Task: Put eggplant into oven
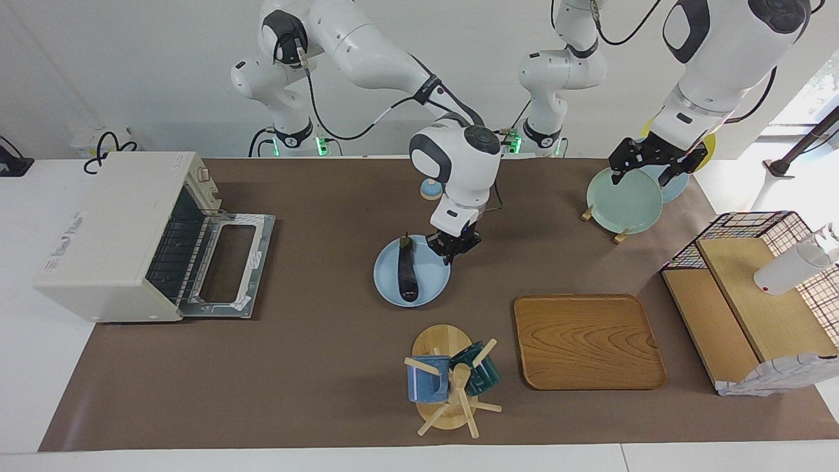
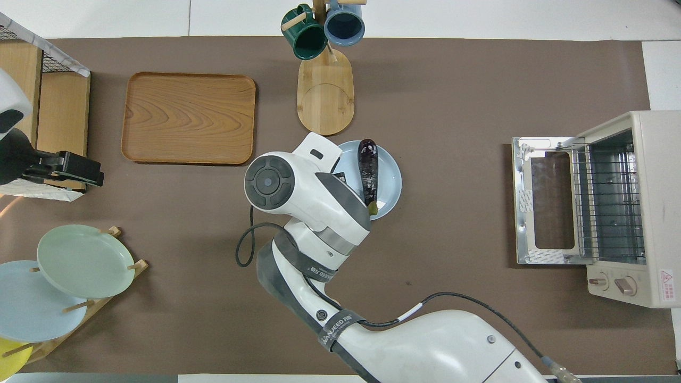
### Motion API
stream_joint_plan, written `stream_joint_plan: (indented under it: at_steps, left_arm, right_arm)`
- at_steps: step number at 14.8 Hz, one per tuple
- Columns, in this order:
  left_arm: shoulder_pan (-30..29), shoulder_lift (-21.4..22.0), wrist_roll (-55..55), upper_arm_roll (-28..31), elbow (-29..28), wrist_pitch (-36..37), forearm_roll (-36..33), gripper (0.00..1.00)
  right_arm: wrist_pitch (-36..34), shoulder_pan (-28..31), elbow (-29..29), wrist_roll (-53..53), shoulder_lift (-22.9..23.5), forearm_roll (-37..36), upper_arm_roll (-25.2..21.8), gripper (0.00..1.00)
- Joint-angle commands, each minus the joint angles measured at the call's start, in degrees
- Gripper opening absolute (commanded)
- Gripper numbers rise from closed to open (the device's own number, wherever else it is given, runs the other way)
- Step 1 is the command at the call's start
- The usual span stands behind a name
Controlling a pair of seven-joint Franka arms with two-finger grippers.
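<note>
The dark purple eggplant (image 1: pixel 406 275) (image 2: pixel 368 173) lies lengthwise on a light blue plate (image 1: pixel 429 288) (image 2: pixel 391 183), its stem end toward the robots. My right gripper (image 1: pixel 452 249) is shut on that plate's rim at the edge toward the left arm's end. It holds the plate slightly above the mat at mid-table. In the overhead view the wrist hides the fingers. The cream oven (image 1: pixel 111 229) (image 2: pixel 633 207) stands at the right arm's end, with its door (image 1: pixel 229 262) dropped open and the rack showing. My left gripper (image 1: pixel 655 167) hangs open over the plate rack.
A mug tree (image 1: pixel 449 380) with two mugs stands farther from the robots than the plate, beside a wooden tray (image 1: pixel 586 341). A rack with a green plate (image 1: pixel 623 200) and a wooden shelf with a wire basket (image 1: pixel 754 308) fill the left arm's end.
</note>
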State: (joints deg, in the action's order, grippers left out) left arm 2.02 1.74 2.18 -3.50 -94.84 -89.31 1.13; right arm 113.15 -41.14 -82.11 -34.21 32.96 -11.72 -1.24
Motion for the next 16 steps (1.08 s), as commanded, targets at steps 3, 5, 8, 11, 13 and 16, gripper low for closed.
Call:
stream_joint_plan:
  at_steps: [3, 5, 8, 11, 13, 16]
  left_arm:
    - [0.8, -0.2, 0.5, 0.6, 1.8, 1.8, -1.0, 1.00]
    - [0.7, 0.3, 0.5, 0.6, 1.8, 2.1, -0.9, 1.00]
    - [0.2, 0.4, 0.5, 0.6, 1.6, 2.0, -0.9, 1.00]
    - [0.1, 1.0, 0.4, 0.5, 0.7, 1.9, -0.9, 1.00]
    - [0.1, 1.0, 0.5, 0.5, 0.7, 1.9, -1.0, 1.00]
    - [0.1, 1.0, 0.4, 0.6, 0.7, 1.4, -1.0, 1.00]
  right_arm:
    - [-11.5, 6.3, -7.8, 8.7, -9.6, -6.8, 0.4, 0.00]
    - [-9.5, 11.5, -19.4, 13.8, -18.6, -7.0, 0.5, 0.00]
    - [-2.9, 19.0, -36.2, 21.0, -31.3, -7.0, 0.5, 0.00]
    - [3.4, 25.4, -43.4, 26.4, -35.1, -7.1, 0.5, 0.00]
    - [4.0, 29.4, -43.4, 32.0, -35.1, -7.2, 0.4, 0.00]
    - [5.3, 35.8, -43.5, 39.9, -35.3, -7.2, 0.5, 0.00]
